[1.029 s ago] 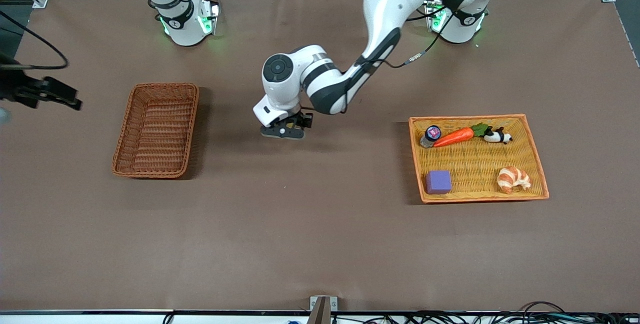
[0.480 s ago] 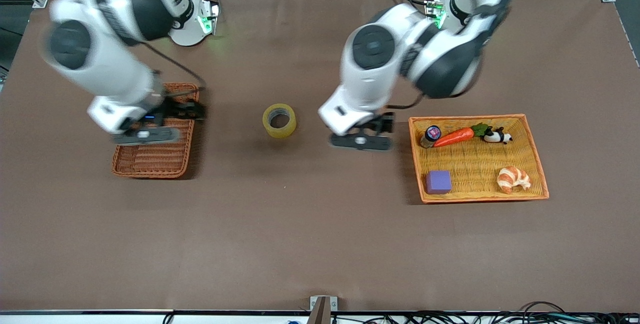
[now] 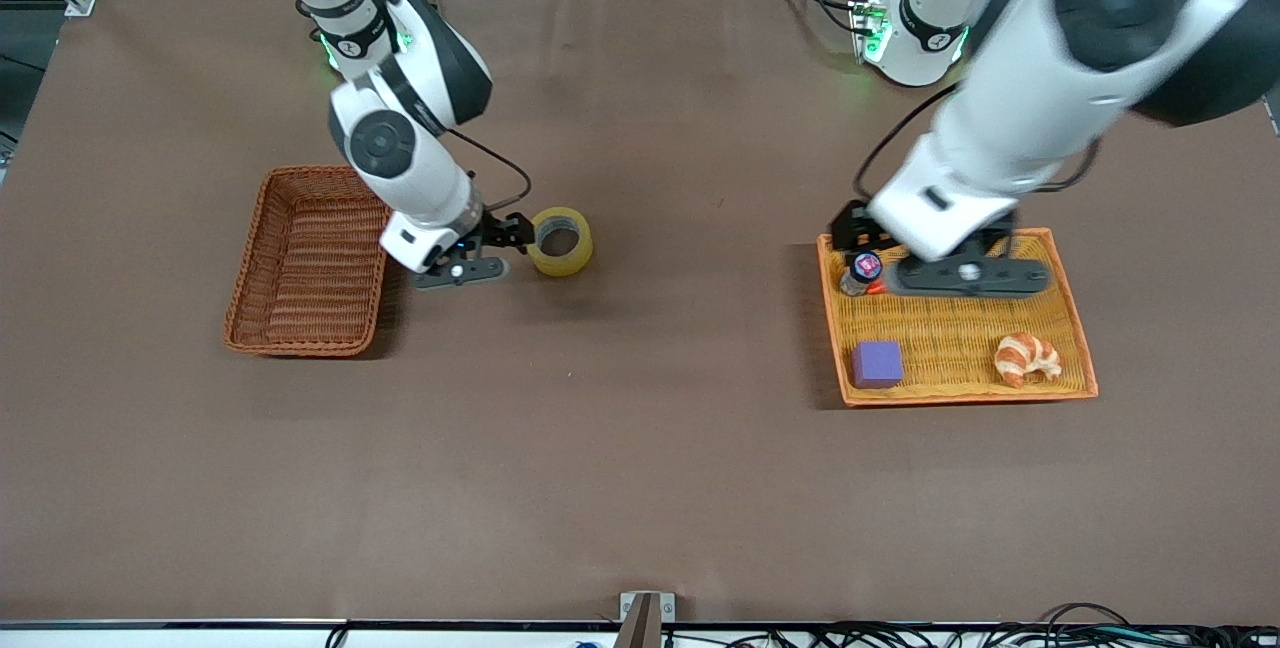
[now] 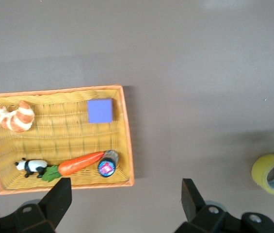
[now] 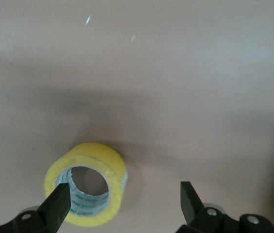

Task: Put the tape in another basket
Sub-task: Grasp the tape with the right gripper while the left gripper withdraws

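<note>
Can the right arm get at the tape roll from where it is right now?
Probably yes. The right gripper is open right beside the tape, which lies on the bare table between the baskets; the wrist view shows one fingertip at its core and nothing between.

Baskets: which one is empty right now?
The darker reddish-brown basket at the right arm's end of the table. The orange-yellow tray holds a purple block, croissant and other items.
</note>
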{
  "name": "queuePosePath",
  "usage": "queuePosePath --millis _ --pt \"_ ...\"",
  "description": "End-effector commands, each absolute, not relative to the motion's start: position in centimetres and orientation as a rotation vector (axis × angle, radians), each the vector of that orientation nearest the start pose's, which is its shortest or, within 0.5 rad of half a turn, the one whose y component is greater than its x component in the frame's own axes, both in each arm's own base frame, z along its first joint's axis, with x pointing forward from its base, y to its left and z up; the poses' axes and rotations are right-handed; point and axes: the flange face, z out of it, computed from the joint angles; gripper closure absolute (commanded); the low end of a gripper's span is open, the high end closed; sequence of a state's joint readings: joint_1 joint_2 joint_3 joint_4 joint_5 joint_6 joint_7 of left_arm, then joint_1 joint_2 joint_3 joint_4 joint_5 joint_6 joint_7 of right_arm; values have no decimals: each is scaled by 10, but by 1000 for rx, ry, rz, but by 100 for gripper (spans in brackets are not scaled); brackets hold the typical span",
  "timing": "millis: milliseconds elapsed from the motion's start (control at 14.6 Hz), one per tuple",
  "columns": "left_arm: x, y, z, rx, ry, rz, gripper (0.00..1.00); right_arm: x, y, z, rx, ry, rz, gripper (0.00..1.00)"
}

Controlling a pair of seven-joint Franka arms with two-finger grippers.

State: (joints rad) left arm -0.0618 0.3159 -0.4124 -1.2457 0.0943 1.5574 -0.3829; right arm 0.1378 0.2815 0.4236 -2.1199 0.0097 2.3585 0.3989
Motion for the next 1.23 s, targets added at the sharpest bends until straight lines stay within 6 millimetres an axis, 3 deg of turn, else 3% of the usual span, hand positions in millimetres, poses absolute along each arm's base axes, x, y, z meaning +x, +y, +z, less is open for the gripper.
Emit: queuePosePath --millis 0,69,411,617,686,754,891,1029,1166 --pt "568 -217 612 -3152 148 0 0 454 326 260 -3020 -258 83 0" --pt "566 -202 616 -3136 125 -19 0 446 331 249 -3019 -280 86 0" --pt "566 -173 622 -3131 94 -31 0 434 335 207 -3088 -376 116 0" --pt "577 -120 616 -3224 -91 30 4 435 336 192 -3072 -374 104 0" --pt "577 -113 616 -3225 -52 29 4 434 336 189 -3073 -380 109 6" --pt "574 -110 616 -3223 75 25 3 434 335 186 -3078 -398 108 17" --pt "559 -89 612 -3213 153 29 3 432 335 182 -3083 -410 117 46" --pt "546 -86 608 -3209 163 -9 0 432 335 181 -3086 -414 117 69" --pt "535 -89 607 -3153 191 -19 0 431 335 180 -3106 -304 127 99"
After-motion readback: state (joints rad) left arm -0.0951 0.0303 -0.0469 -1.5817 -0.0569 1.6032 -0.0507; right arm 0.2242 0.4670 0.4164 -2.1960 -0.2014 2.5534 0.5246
